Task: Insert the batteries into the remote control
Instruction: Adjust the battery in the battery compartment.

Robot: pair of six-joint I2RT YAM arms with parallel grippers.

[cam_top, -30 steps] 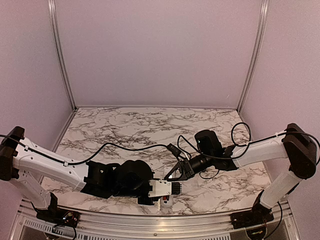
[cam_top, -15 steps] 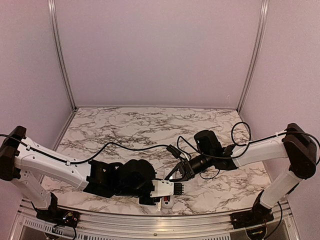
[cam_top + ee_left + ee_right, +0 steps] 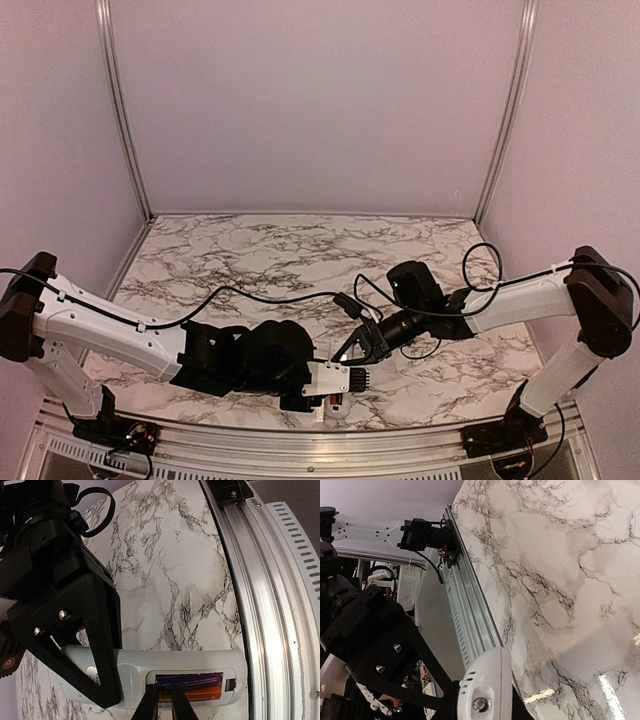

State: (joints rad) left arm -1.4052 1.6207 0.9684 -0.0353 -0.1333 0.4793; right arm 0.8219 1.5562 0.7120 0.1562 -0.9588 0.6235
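Left claw: the left gripper is nearly closed, with a thin slit between its tips, which sit at the orange-copper cylindrical battery.
Remote: the white plastic remote control is held above the middle of the marble table's near edge.
Batteries: the orange-copper cylindrical battery and the purple cylindrical battery lie side by side in the open battery bay.
Right claw: the right gripper seemingly clamps the remote's other end, but its far finger is hidden.

Batteries side by side in the remote control, apparently near table edge.

White arm links, black joints, looping black cables; right claw black, silver screws.
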